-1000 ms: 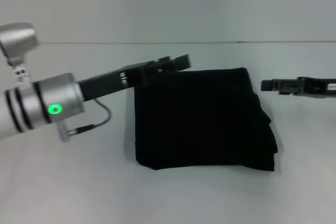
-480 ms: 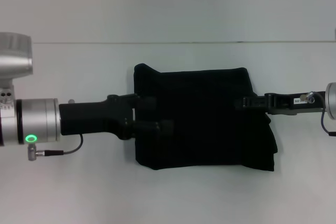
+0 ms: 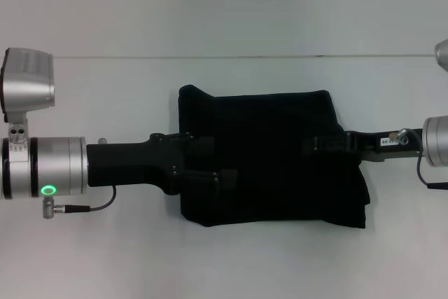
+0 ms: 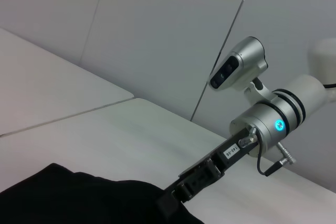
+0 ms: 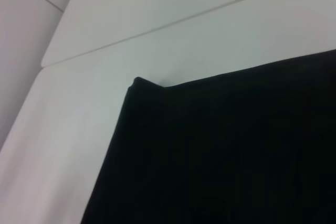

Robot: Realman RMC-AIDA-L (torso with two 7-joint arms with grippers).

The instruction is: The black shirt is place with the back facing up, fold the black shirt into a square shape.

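The black shirt (image 3: 269,159) lies mid-surface (image 3: 84,257), already folded to a rough square; edges uneven, tidying remains. Left tool (image 3: 210,166) and right tool (image 3: 322,145) reach over its opposite sides; the left one is open, the right one's finger state cannot be told.
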